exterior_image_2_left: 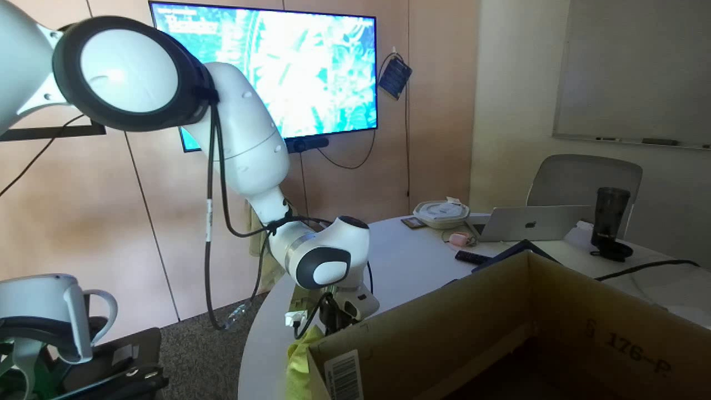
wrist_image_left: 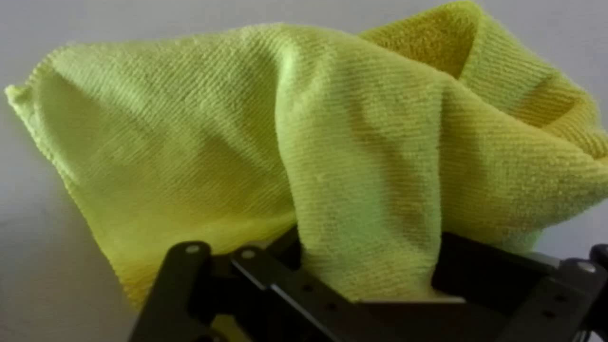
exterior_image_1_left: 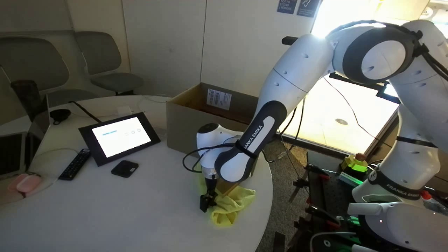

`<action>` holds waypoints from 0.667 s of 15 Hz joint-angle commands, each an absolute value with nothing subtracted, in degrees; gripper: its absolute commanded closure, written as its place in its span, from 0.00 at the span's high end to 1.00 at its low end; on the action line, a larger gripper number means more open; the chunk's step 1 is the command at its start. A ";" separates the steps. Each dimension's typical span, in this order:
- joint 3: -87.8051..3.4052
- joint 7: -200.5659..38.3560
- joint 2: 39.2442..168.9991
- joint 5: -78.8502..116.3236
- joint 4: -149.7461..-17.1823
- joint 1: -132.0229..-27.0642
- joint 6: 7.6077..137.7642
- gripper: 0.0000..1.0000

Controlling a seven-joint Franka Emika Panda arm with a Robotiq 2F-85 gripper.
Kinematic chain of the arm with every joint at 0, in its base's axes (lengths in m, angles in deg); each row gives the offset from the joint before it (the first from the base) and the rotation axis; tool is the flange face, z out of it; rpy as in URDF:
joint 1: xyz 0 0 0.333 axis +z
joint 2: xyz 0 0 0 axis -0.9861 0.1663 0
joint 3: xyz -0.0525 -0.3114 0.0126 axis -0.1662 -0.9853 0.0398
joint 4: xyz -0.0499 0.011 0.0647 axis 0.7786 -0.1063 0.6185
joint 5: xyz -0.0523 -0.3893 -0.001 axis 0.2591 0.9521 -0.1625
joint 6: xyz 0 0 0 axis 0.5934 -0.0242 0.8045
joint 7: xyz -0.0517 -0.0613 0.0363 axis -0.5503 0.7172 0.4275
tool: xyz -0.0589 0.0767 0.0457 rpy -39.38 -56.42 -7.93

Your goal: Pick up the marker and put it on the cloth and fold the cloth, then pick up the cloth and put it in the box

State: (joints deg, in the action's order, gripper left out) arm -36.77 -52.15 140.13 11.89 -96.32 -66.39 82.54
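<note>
Your gripper (wrist_image_left: 368, 256) straddles a fold of the cloth (exterior_image_1_left: 233, 205) near the robot-side edge of the desk (exterior_image_1_left: 140, 213), clamped or not you cannot tell, and lifting with a loose bite could drop the unseen marker short of the box (exterior_image_1_left: 183, 129).

Looking at a white tabletop (exterior_image_1_left: 140, 217) with a curved edge. Finding a rumpled yellow-green cloth (exterior_image_1_left: 232, 206) lying near that edge, close to a cardboard box (exterior_image_1_left: 180, 127). Noticing a remote control (exterior_image_1_left: 74, 164) and small black pad (exterior_image_1_left: 125, 168) resting just beside a tilted screen (exterior_image_1_left: 120, 138). In an exterior view, seeing a pink case (exterior_image_2_left: 460, 239), and a laptop (exterior_image_2_left: 511, 223) between a food container (exterior_image_2_left: 441, 216) and dark cup (exterior_image_2_left: 610, 214).
</note>
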 commanded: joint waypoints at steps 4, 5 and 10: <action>-37.15 -54.87 141.94 10.64 -93.89 -65.50 82.68 0.06; -37.12 -54.99 141.44 10.59 -94.09 -65.50 82.54 0.04; -37.58 -56.31 136.66 11.19 -97.32 -65.35 82.44 0.06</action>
